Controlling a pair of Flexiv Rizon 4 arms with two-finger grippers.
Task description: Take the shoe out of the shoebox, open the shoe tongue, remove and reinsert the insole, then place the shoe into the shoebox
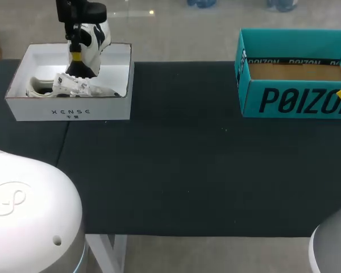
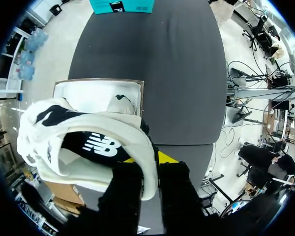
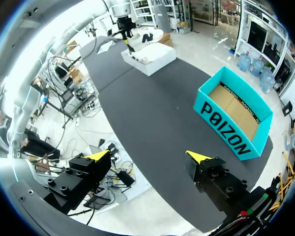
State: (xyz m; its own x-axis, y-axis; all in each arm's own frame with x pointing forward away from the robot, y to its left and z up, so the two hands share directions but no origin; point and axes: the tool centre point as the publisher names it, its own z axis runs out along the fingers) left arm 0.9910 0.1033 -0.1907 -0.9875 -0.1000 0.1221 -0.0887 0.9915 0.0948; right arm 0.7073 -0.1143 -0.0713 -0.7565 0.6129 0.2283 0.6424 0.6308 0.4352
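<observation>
Head view: fixed, high behind robot, looks down on dark table, mid distance. Left wrist view: very close over shoe, faces down into white shoebox. Right wrist view: high, off table's side, looks wide along table length. All three share white shoebox, teal box, table.

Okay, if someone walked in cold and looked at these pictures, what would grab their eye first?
The black-and-white sneaker hangs clamped in the left end effector above the white shoebox at the far left of the dark table; another shoe lies in that box. Opposite it, a bright teal box stands open at the far right.
</observation>
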